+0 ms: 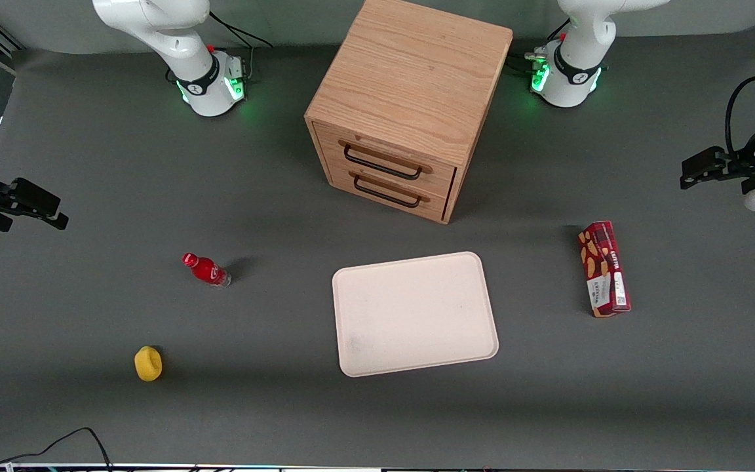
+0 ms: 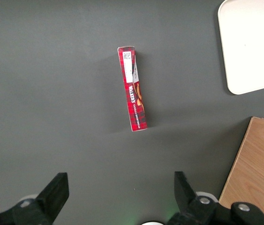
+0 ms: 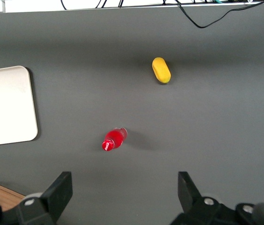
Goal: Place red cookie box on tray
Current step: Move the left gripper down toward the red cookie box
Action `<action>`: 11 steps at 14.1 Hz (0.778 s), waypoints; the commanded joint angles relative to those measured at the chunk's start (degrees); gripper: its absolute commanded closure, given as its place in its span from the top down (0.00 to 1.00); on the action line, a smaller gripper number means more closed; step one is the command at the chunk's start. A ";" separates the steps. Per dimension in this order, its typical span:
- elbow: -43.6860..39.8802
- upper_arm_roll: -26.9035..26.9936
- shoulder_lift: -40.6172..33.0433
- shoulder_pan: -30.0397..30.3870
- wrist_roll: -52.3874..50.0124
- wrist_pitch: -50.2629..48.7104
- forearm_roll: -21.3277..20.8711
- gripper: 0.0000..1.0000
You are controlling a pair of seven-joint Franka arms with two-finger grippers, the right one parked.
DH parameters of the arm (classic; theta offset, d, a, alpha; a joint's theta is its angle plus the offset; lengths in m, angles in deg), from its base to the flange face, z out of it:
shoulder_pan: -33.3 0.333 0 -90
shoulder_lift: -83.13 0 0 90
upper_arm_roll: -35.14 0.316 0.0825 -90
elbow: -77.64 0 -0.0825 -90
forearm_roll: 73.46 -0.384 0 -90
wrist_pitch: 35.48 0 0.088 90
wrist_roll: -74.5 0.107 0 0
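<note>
Your left arm's hand [image 2: 120, 197] hangs in the air well above the grey table [image 1: 89, 196], at the working arm's end of it, and its two black fingers [image 2: 56, 190] are spread wide apart with nothing between them. In the wrist view the red cookie box [image 2: 134, 88] sits clear of those fingers, not touched by either one. You can see the same red cookie box [image 1: 604, 268] from the front: it lies flat on the table on a long side, its length running roughly toward and away from the front camera, with the white label patch at the end nearer that camera and the cookie pictures at the other end. The tray [image 1: 415, 313] lies flat near the middle of the table, well apart from the box and toward the parked arm's end from it; its cream surface carries nothing. The wooden drawer cabinet [image 1: 409, 105] stands farther from the front camera than the tray, with both drawers shut and their dark handles facing the tray. Toward the parked arm's end you have a small red bottle [image 1: 206, 269] standing upright on the table, and a yellow rounded object [image 1: 148, 363] nearer the front camera than the bottle; both are well apart from the tray and from each other.
</note>
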 commanded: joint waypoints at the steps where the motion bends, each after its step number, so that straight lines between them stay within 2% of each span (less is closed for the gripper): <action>1: -0.28 0.33 0.29 -0.31 -0.17 -0.24 0.39 1.00; 11: -0.28 0.33 1.61 -0.58 -0.25 -0.24 0.48 1.00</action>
